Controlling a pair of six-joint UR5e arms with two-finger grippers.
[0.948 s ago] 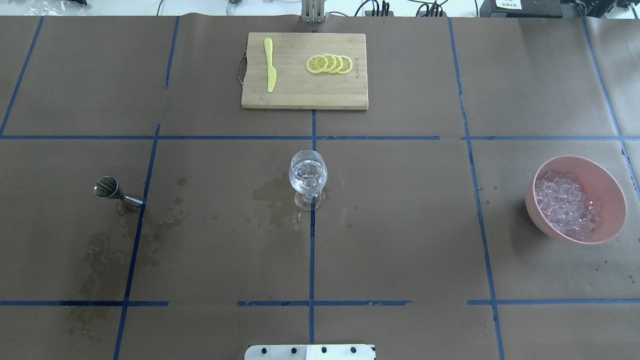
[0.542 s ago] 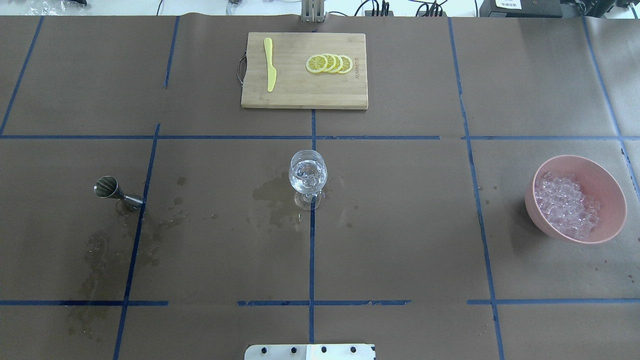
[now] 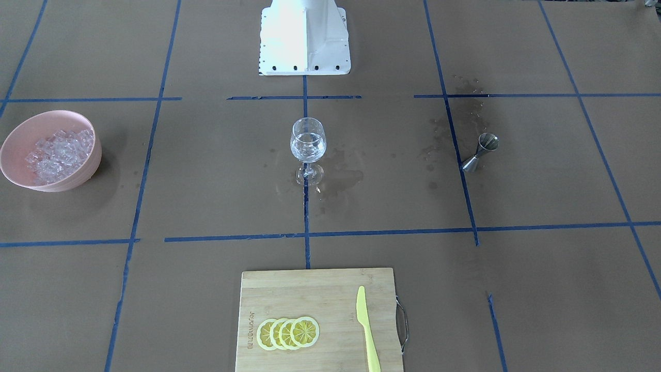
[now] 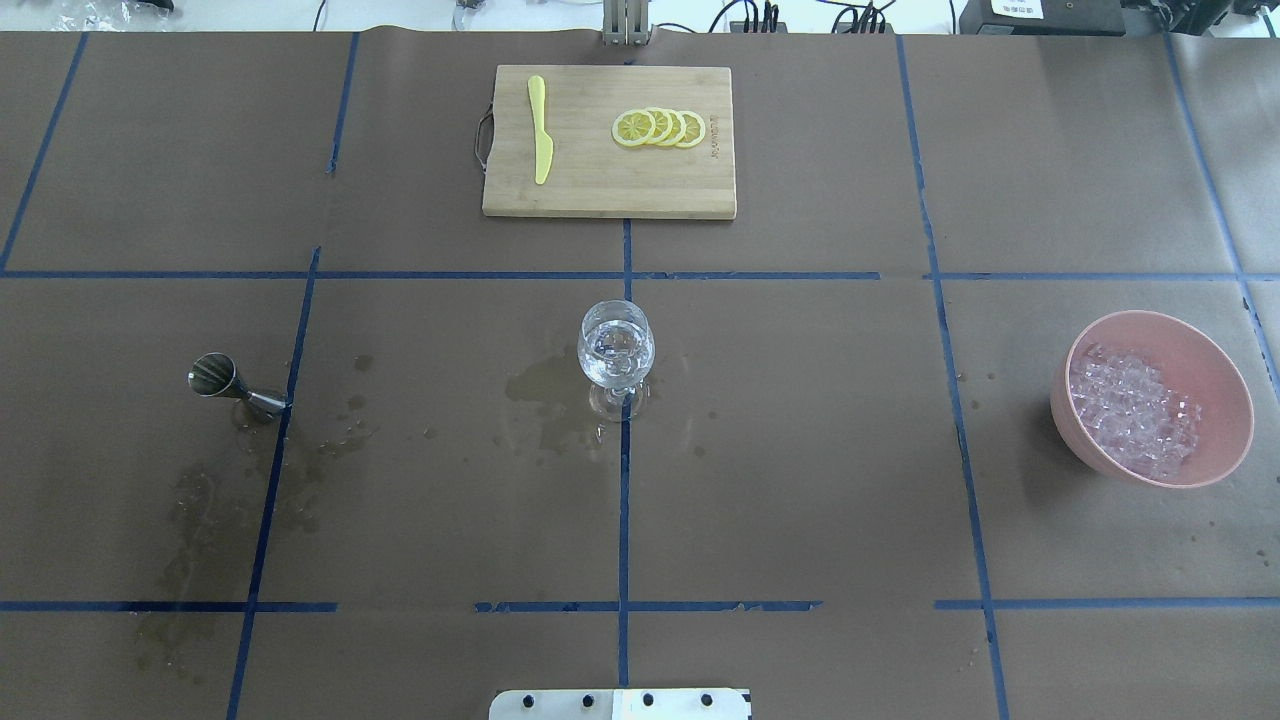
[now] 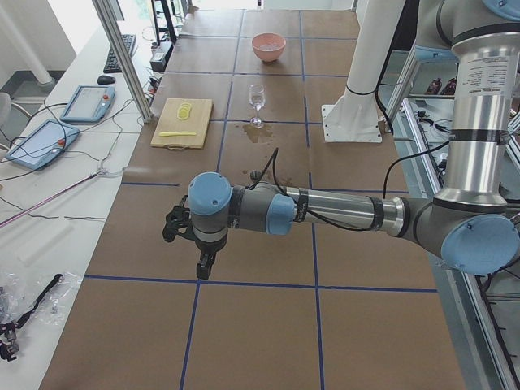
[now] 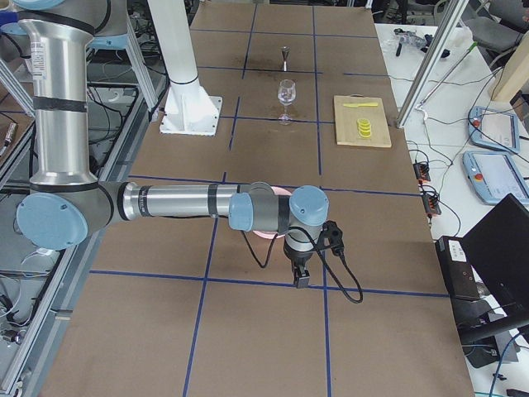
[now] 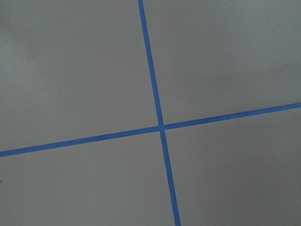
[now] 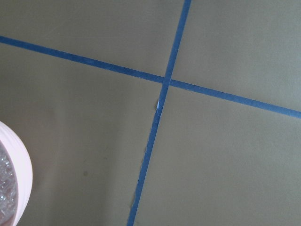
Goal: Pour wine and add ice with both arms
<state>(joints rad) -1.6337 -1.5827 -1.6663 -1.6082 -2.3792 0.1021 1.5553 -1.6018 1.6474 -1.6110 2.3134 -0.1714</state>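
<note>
A clear stemmed glass [image 4: 616, 345] stands at the table's middle, also in the front view [image 3: 308, 140]. It holds the wine, a clear liquid [image 3: 308, 148], with glassy lumps in it. The ice [image 4: 1133, 410] is heaped in a pink bowl [image 4: 1220, 440] at the right. A steel jigger [image 4: 225, 382] stands at the left. My left gripper [image 5: 203, 265] hangs over bare table far to the left; I cannot tell whether it is open. My right gripper [image 6: 299, 278] hangs beside the bowl, whose rim [image 8: 21, 174] shows in the right wrist view; I cannot tell its state either.
A wooden cutting board [image 4: 600, 190] at the far middle carries lemon slices [image 4: 658, 128] and a yellow knife [image 4: 540, 130]. Wet stains [image 4: 545, 395] lie beside the glass and around the jigger. The white pedestal [image 3: 304, 36] stands at the robot's side.
</note>
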